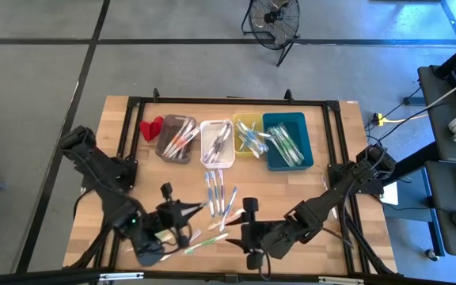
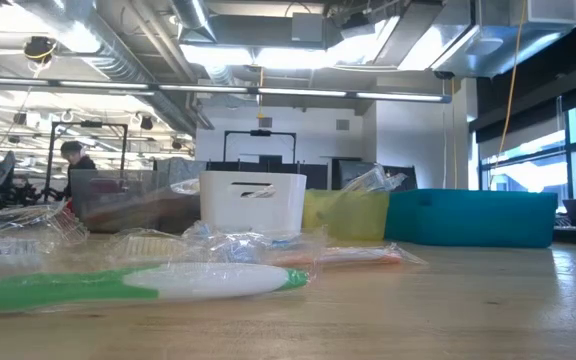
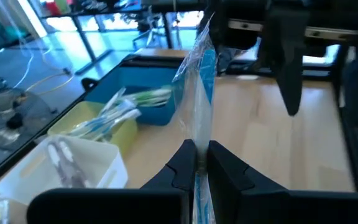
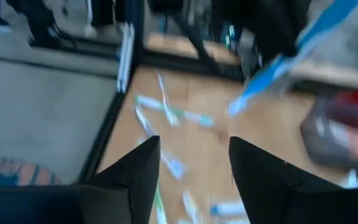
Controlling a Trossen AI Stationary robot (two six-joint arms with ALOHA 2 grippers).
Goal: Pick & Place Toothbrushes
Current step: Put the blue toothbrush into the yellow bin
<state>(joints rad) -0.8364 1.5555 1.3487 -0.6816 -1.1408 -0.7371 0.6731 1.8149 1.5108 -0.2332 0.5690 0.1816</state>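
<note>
My left gripper (image 3: 201, 157) is shut on a blue toothbrush in a clear wrapper (image 3: 199, 68), raised over the table's near left part (image 1: 199, 208). My right gripper (image 4: 191, 168) stands open with nothing between its fingers, just to the right of it (image 1: 245, 232); in its wrist view the held toothbrush (image 4: 278, 62) shows slanted in the air. Several loose wrapped toothbrushes (image 1: 220, 194) lie flat on the wood between the arms and the bins; a green and white one (image 2: 138, 283) lies nearest the low camera. Neither gripper shows in the low view. My left gripper pinches the wrapped blue toothbrush between its two fingers. The wrapper (image 3: 199, 134) comes out from between the fingertips and stands on beyond them, in line with the fingers. The toothbrush is lifted clear of the table; which end is pinched I cannot tell.
Along the far side stand a grey bin (image 1: 176, 138), a white bin (image 1: 217, 142), a yellow bin (image 1: 248, 133) and a teal bin (image 1: 287, 140), each with toothbrushes in it. A small red object (image 1: 150, 127) lies left of the grey bin. A black frame (image 1: 228, 101) edges the table.
</note>
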